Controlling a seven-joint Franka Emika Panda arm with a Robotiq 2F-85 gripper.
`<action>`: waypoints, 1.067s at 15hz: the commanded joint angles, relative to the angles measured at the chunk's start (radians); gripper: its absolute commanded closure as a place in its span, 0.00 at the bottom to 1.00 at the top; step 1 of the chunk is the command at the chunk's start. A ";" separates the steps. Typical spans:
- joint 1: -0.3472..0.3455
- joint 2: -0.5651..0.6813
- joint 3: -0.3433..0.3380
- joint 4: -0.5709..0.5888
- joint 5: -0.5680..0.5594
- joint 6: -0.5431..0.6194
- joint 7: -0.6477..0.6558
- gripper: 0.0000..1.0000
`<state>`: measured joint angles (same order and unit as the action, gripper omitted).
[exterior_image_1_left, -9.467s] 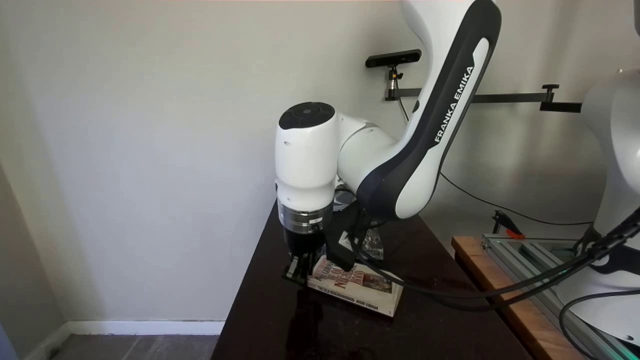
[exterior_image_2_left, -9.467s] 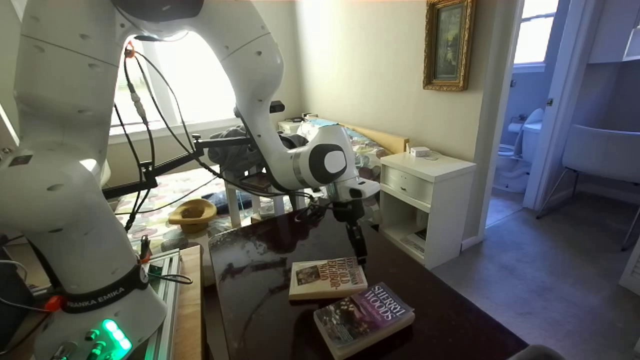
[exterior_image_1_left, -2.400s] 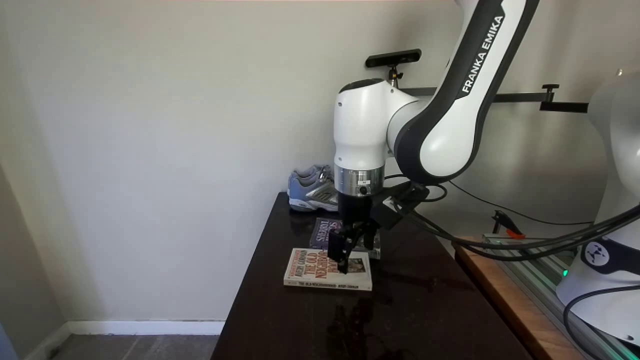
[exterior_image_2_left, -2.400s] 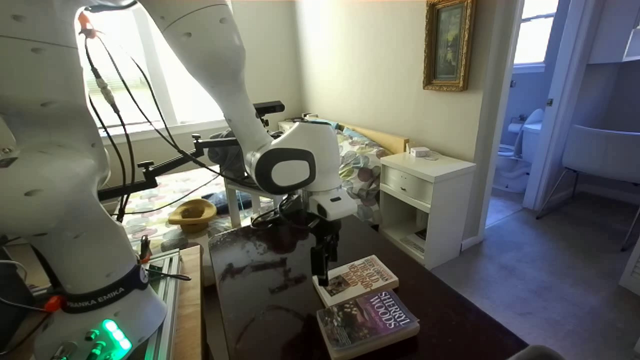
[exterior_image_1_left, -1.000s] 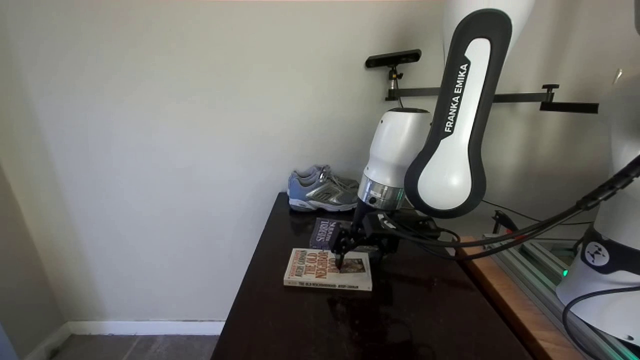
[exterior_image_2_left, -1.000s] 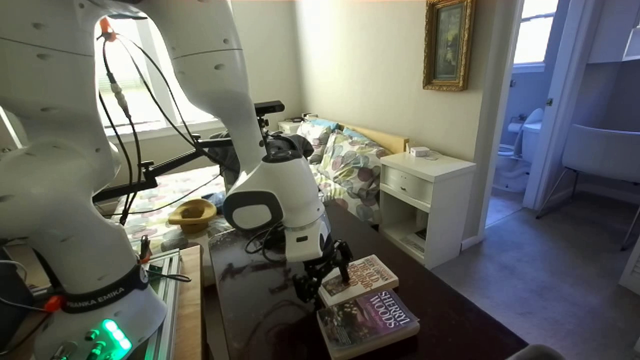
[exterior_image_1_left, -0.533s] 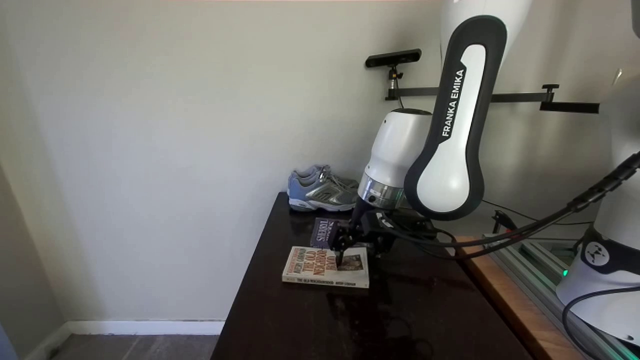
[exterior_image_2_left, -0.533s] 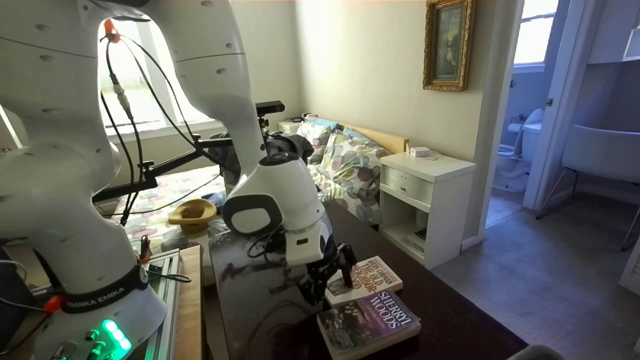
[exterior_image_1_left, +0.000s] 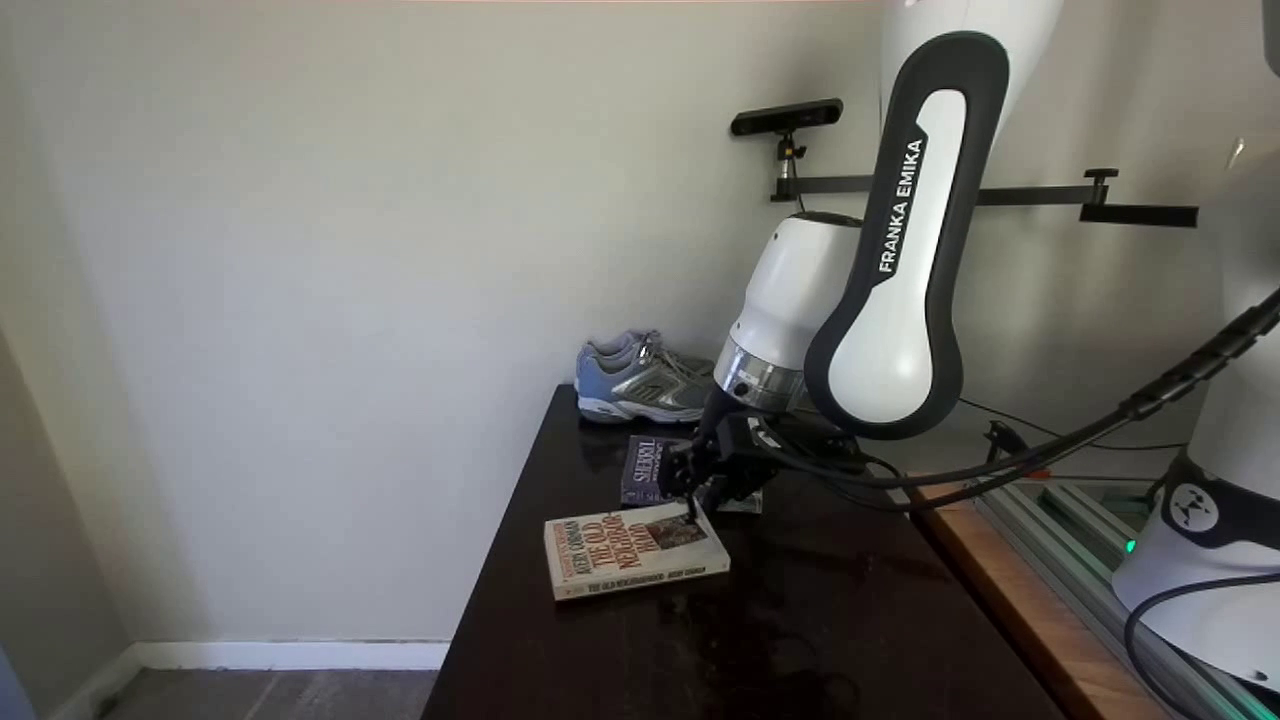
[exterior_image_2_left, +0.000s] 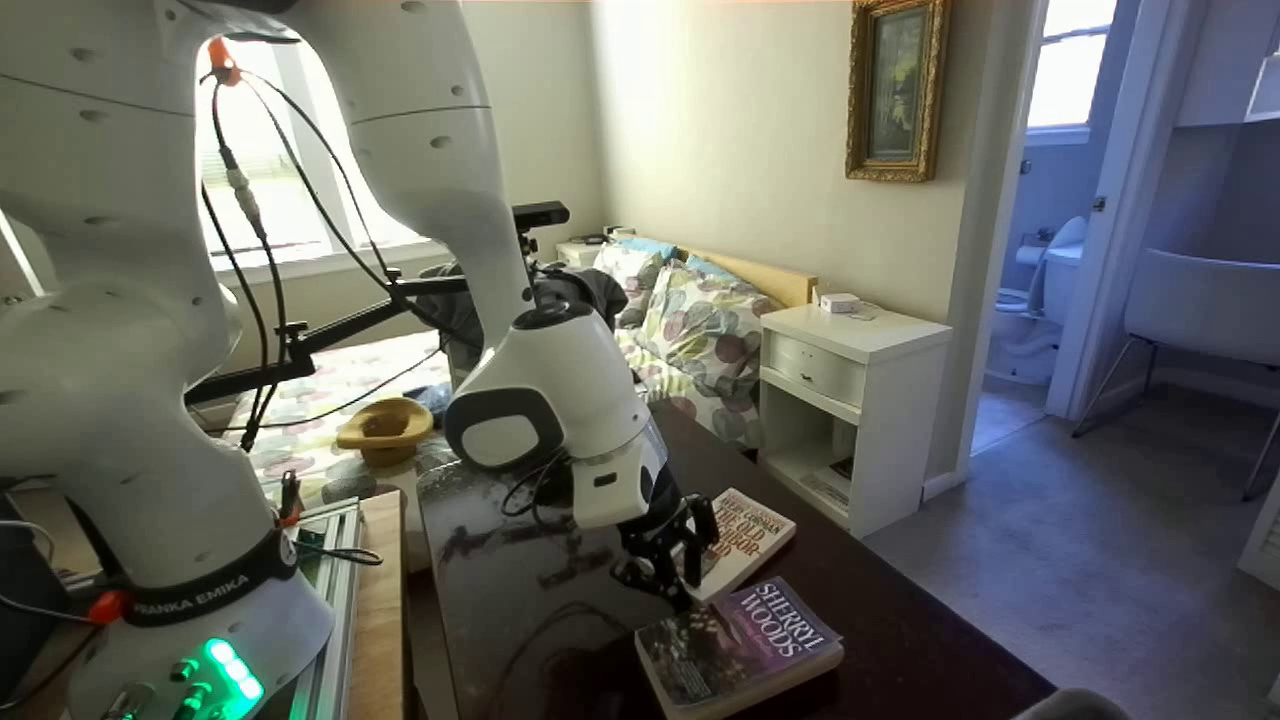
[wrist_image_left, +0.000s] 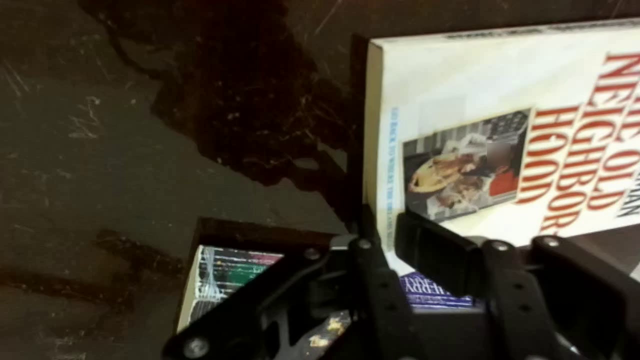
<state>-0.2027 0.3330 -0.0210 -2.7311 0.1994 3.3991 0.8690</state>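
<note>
A white paperback with red lettering (exterior_image_1_left: 630, 556) lies on the dark table; it also shows in an exterior view (exterior_image_2_left: 752, 540) and the wrist view (wrist_image_left: 450, 80). My gripper (exterior_image_1_left: 693, 507) is tilted and low at the book's corner by the cover picture. In the wrist view its fingers (wrist_image_left: 384, 222) are close together, with the book's edge and corner between them. That corner looks slightly lifted. A purple paperback (exterior_image_2_left: 740, 645) lies beside the white book, partly behind the gripper in an exterior view (exterior_image_1_left: 645, 470) and under it in the wrist view (wrist_image_left: 235, 267).
Blue-grey shoes (exterior_image_1_left: 640, 385) stand at the far end of the dark table (exterior_image_1_left: 830, 620). A camera on a bar (exterior_image_1_left: 786, 118) is behind the arm. Black cables (exterior_image_1_left: 1010, 465) hang from the wrist. A white nightstand (exterior_image_2_left: 860, 350) and a bed stand beyond the table.
The fingers have come together at the white book's corner. The white book has turned and slid a little toward the table's edge. Earlier, the gripper was upright and at the book's opposite end.
</note>
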 joint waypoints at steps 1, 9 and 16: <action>0.013 -0.001 0.005 -0.004 0.009 0.027 0.008 1.00; 0.000 -0.032 0.023 -0.015 -0.003 0.037 0.015 0.99; -0.017 -0.123 0.055 -0.049 -0.011 0.042 0.023 0.99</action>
<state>-0.2008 0.2828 0.0104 -2.7391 0.1986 3.4282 0.8723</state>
